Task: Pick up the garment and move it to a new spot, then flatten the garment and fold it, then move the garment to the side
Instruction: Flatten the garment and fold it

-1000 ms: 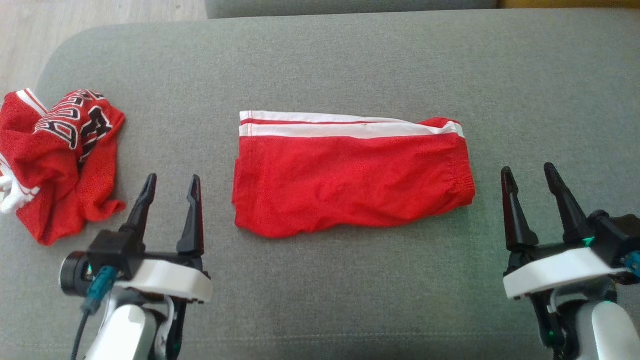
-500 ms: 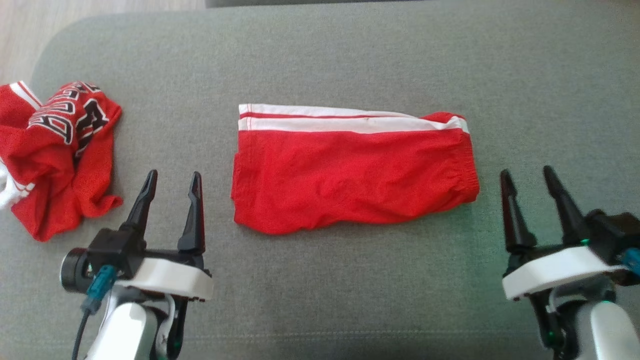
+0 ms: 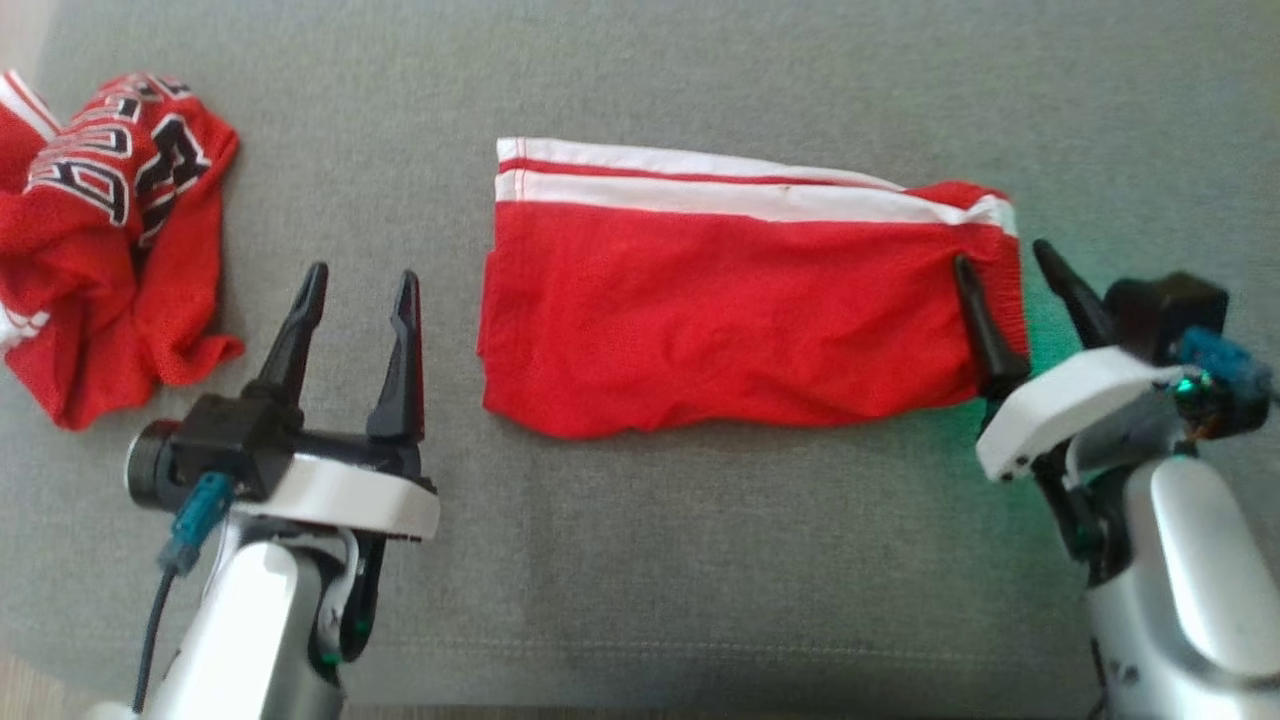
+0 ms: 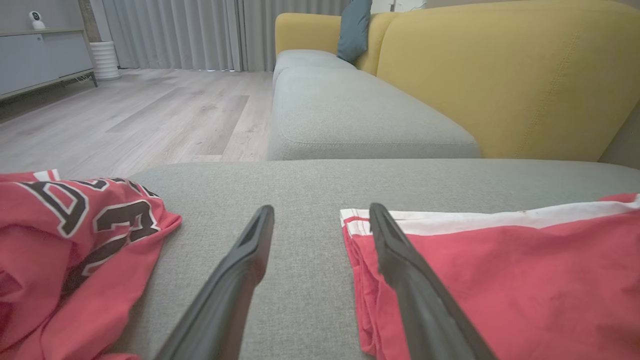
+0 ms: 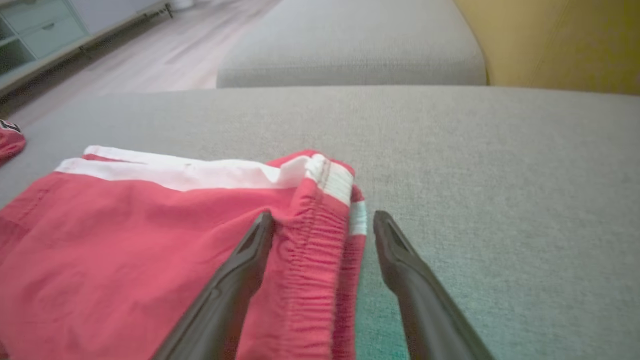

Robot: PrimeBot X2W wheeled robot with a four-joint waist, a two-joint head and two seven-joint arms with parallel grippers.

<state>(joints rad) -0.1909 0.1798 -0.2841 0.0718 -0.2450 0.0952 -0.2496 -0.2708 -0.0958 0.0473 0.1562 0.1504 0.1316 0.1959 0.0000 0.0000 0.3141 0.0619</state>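
Grey sofa cushion (image 3: 700, 560) carrying folded red shorts (image 3: 740, 310) at centre, long axis left to right; crumpled red jersey (image 3: 110, 230) at left, partly cut off. Right arm's fingers (image 3: 985, 320), spread wide, straddle the waistband end; left arm's fingers (image 3: 400, 350), equally wide and empty, stand just left of the opposite end. Fingertip contact with the cloth is unclear.

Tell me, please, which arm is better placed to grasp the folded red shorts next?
Likely right: the right gripper stands open straddling the elastic waistband of the red shorts, while the left gripper hovers over sofa cushion beside them.
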